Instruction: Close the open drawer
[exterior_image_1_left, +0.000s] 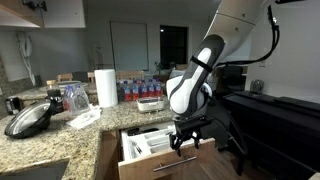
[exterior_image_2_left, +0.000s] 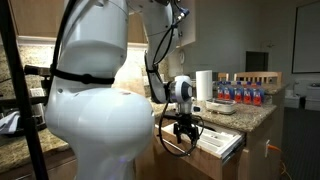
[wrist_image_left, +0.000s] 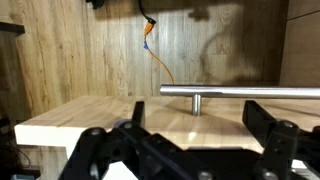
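The light-brown wooden drawer (exterior_image_1_left: 160, 163) stands pulled out from under the granite counter, with a white divided cutlery tray (exterior_image_1_left: 146, 143) inside. It also shows in an exterior view (exterior_image_2_left: 222, 150). Its silver bar handle (wrist_image_left: 240, 91) runs across the wrist view over the drawer's front panel (wrist_image_left: 150, 118). My gripper (exterior_image_1_left: 183, 147) hangs at the drawer's front edge, also visible in an exterior view (exterior_image_2_left: 185, 136). In the wrist view the gripper (wrist_image_left: 195, 128) has its fingers spread wide apart, with nothing between them, just short of the handle.
On the granite counter (exterior_image_1_left: 60, 140) stand a paper towel roll (exterior_image_1_left: 106, 87), a row of water bottles (exterior_image_1_left: 145, 88), a flat dish (exterior_image_1_left: 151, 103) and a black pan lid (exterior_image_1_left: 28, 120). A dark counter (exterior_image_1_left: 275, 110) lies beside the drawer.
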